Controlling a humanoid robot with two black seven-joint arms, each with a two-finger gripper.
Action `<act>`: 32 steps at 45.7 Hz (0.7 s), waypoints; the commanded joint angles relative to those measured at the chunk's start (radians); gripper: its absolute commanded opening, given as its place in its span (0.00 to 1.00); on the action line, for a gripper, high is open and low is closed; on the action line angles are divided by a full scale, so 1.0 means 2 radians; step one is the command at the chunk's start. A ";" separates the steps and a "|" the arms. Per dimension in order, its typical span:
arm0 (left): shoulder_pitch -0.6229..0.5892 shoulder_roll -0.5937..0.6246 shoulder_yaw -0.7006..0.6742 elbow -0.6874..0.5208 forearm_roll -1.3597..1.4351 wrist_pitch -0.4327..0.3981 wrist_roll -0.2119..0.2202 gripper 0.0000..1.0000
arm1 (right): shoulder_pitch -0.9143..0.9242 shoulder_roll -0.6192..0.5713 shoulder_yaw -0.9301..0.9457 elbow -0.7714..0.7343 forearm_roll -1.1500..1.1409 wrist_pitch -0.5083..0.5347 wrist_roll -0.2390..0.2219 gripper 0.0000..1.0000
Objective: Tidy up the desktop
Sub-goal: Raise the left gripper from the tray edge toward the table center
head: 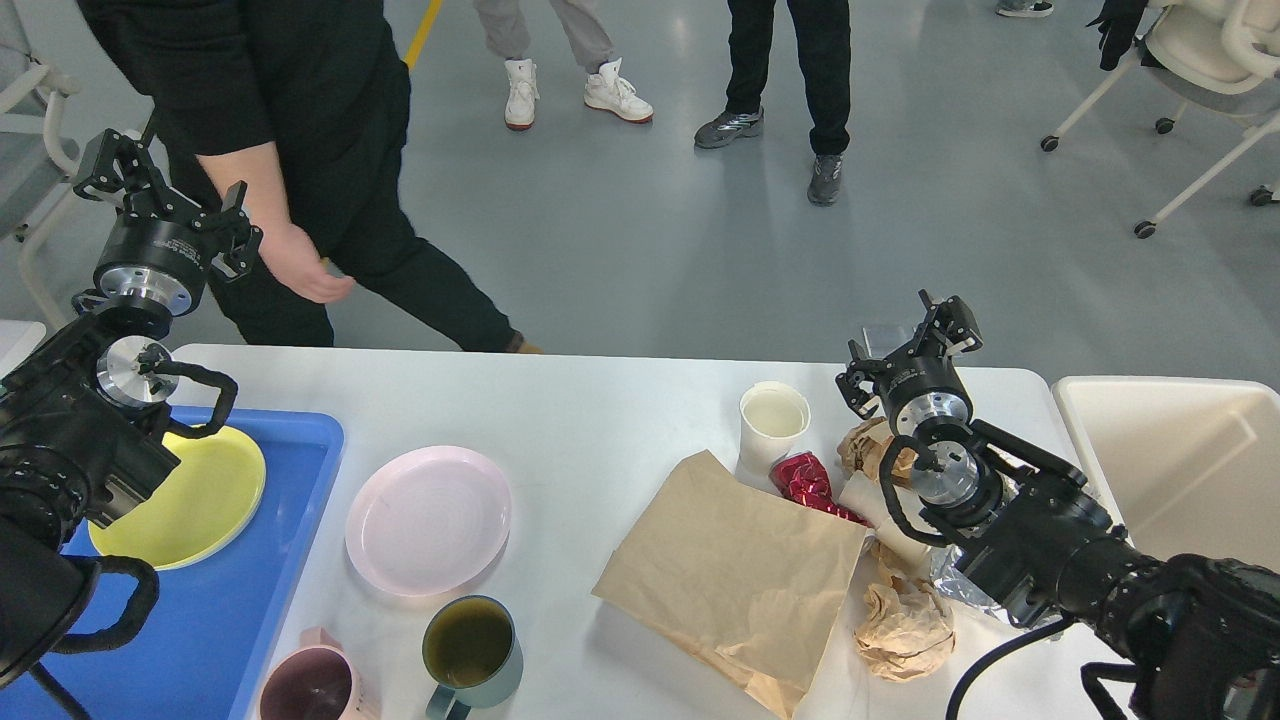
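Nearest edge, about 6 o'clock: a pink mug (pixel 318 688) and a dark green mug (pixel 472 650) side by side, both upright. At 8 o'clock a blue tray (pixel 290 500) holds a yellow plate (pixel 195 505); just beside it a pink plate (pixel 428 520) sits bare on the worktop (pixel 580 420), the white top that fills the middle of the view. At 4 o'clock, trash: a brown paper bag (pixel 735 575) lying flat, crumpled paper (pixel 905 630), a red wrapper (pixel 808 482), then a white paper cup (pixel 772 425) standing upright with something pale inside. A cream bin (pixel 1170 450) sits at 3 o'clock. The right end effector (pixel 915 350) hovers above the trash, holding nothing; fingers wide apart. The left end effector (pixel 165 195) is raised at 10 o'clock, fingers apart, empty. Risks: the right arm could knock the cup over when reaching into the pile; a person's hand (pixel 300 265) is just beside the left end effector, so any swing could hit it.
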 commanded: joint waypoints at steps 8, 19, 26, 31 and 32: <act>0.003 0.009 0.017 -0.018 0.002 -0.033 0.017 0.96 | 0.000 0.000 0.000 0.000 0.000 0.000 0.000 1.00; 0.002 -0.005 0.040 -0.022 0.003 -0.048 0.027 0.96 | 0.000 0.000 0.000 0.000 0.000 0.000 0.000 1.00; -0.002 -0.018 0.054 -0.022 0.008 -0.048 0.030 0.96 | -0.001 0.000 0.000 0.000 0.000 0.000 0.000 1.00; -0.015 -0.011 0.119 -0.021 0.010 -0.048 0.030 0.96 | 0.000 0.000 0.000 0.000 0.000 0.000 0.000 1.00; -0.020 -0.009 0.138 -0.021 0.010 -0.048 0.030 0.96 | 0.000 0.000 0.000 0.000 0.000 0.000 0.000 1.00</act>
